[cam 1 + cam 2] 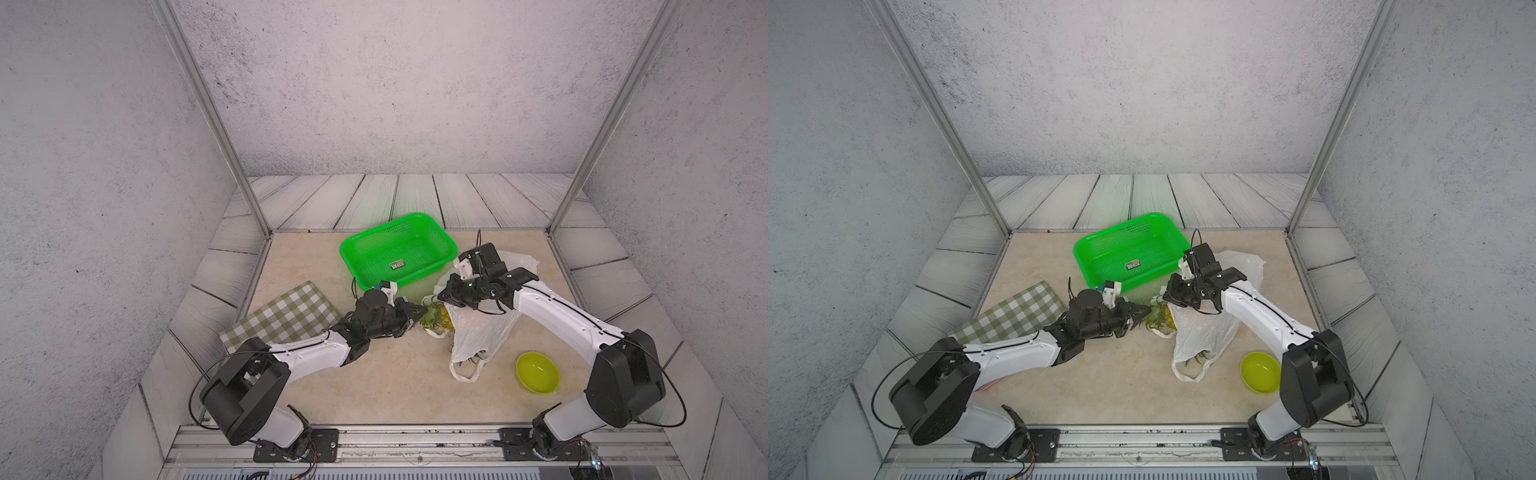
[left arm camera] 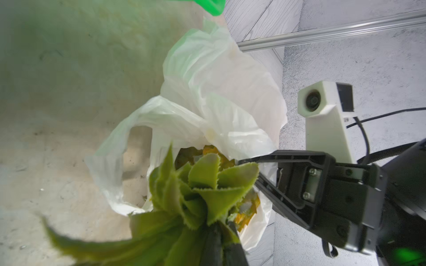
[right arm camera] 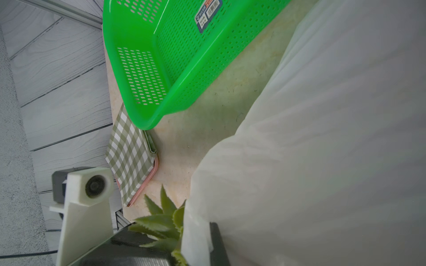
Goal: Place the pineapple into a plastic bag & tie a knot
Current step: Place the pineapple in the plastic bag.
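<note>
My left claw (image 1: pixel 417 319) is clamped on the green leafy crown of the yellow pineapple (image 1: pixel 438 321). Right claw (image 1: pixel 445 296) pinches the mouth of the thin translucent white plastic bag (image 1: pixel 478 336) on the surface (image 1: pixel 374 374). Fruit looks partway in — handles (image 1: pixel 465 371) loose, knot not started.

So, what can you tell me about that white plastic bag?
The bag is thin, crinkly, translucent white plastic. It lies slumped on the table, between the basket and the bowl. One loop handle rests flat at the near end. The right gripper is shut on the mouth's rim, holding it up. The pineapple is partly inside, leaves sticking out; nothing is tied yet.
</note>
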